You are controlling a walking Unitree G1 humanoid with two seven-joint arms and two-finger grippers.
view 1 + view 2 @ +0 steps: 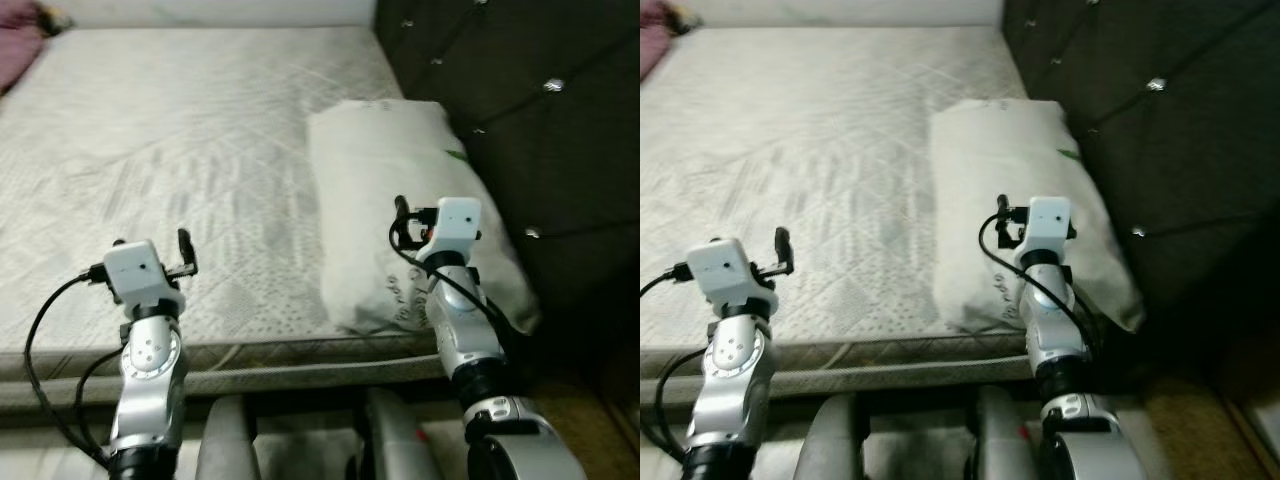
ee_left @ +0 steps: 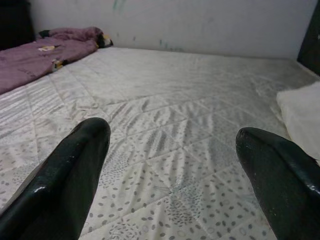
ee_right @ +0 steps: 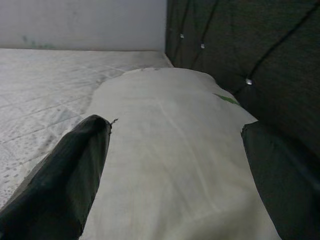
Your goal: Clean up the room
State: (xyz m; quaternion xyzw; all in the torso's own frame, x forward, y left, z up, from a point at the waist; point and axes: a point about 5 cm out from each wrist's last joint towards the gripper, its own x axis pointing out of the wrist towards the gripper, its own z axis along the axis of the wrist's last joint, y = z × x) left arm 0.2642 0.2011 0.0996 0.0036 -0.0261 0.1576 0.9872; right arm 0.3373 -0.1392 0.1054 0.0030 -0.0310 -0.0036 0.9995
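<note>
Robot stood at the near edge of the bed, facing the bare quilted off-white mattress (image 1: 180,150). Both arms were raised over the near edge.

Task object, as judged: the plump off-white fabric pillow (image 1: 390,200), which lay on the right side of the mattress, its long side running near to far, its right edge against the dark tufted fabric headboard (image 1: 520,110). The near-right corner overhung the mattress edge slightly.

Right end effector (image 3: 172,165) hovered over the near end of the pillow, fingers wide apart and holding nothing. Whether the fingertips touched the cover could not be told.

Left end effector (image 2: 170,180) was raised over the bare mattress on the left, well apart from the pillow, fingers likewise spread and empty.

A crumpled purple blanket (image 2: 45,52) lay at the far left corner of the bed.

Handling estimate: pillow looked soft, light and compressible; cover was wrinkled cloth, not slippery. It would likely sag and fold if lifted by one end, and thin fingers might pinch only the cover. Not fragile.

Suggested hold: pinch the near end deep enough to catch filling as well as cover, or grip the near corners with one end effector each to keep it from drooping.
</note>
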